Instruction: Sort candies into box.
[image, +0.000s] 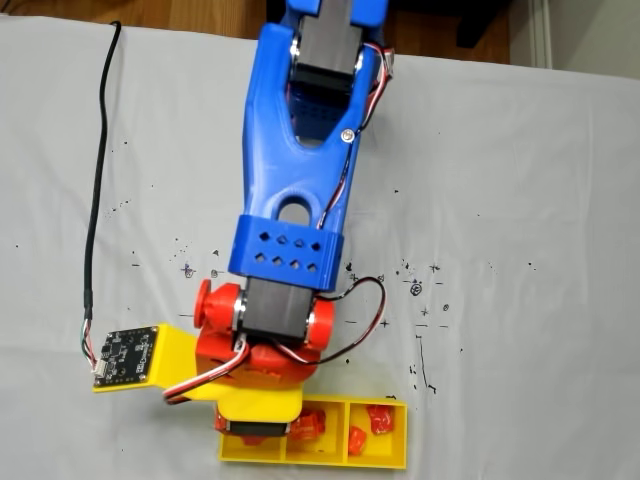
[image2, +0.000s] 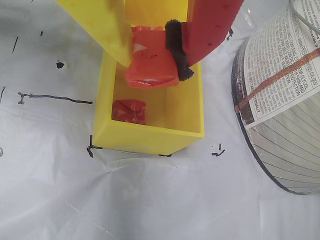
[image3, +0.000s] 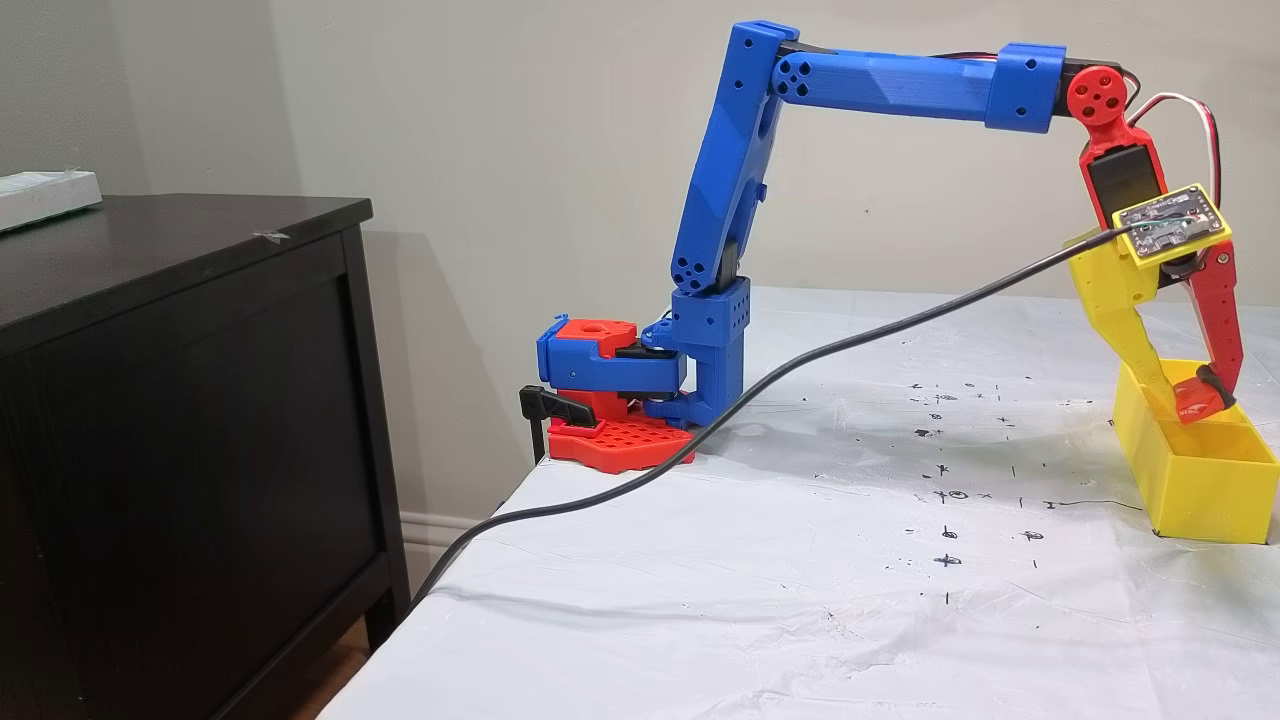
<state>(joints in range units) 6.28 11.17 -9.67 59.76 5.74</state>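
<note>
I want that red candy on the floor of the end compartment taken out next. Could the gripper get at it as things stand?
Probably not yet: the gripper hangs right over that compartment of the box, but it is shut on an orange candy. The red candy lies uncovered below, against the wall, so once emptied, reaching it looks feasible.

Hand (image2: 155, 50) over box (image2: 150, 137) end compartment, one candy (image2: 129, 110) inside, can (image2: 280, 95) right of box

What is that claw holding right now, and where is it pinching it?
The gripper holds one orange candy, pinched by its two side edges between the yellow and red fingers, above the yellow box.
</note>
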